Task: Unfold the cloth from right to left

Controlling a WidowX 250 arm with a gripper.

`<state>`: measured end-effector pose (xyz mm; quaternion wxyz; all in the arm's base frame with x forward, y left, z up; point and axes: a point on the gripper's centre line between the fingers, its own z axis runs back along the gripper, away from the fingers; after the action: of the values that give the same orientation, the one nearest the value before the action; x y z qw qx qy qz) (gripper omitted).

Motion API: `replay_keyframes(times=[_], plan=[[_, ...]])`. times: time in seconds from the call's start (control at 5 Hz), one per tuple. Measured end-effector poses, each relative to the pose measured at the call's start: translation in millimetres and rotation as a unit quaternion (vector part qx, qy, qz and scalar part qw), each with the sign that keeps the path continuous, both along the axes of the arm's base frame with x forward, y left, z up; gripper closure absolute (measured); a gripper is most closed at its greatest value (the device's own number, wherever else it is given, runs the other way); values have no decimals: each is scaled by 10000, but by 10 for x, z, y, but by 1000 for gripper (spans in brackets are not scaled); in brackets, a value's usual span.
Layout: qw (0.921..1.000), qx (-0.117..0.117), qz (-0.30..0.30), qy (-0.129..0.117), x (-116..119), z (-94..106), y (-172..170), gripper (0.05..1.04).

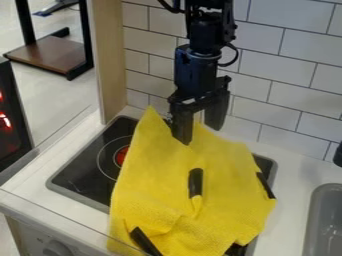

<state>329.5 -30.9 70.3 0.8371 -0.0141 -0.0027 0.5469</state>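
"Gripper (199,131) hangs over the back of the stove (85,175), fingers spread apart, clamping nothing. And the cloth (163,185)?"

"Draped rumpled across the stove, spilling past its near edge. What bothers me is one finger overlapping the cloth: closing there might pinch two layers and drag the lot instead of opening a fold."

"Could it miss altogether?"

"Possibly, if the fingers shut too high. And a leftward pull could slide everything off the stove, since nothing I can see pins the rest down."
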Motion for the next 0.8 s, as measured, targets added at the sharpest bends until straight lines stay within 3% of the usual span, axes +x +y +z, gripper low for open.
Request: replay_keyframes(times=[0.2,0.4,0.6,0.8], plan=[[9998,50,-64,180,-45,-108,5,85],[9950,468,-825,314,-95,-166,91,85],[9873,558,-1423,434,-221,-224,137,85],[9799,683,-1840,352,-242,-164,141,85]])
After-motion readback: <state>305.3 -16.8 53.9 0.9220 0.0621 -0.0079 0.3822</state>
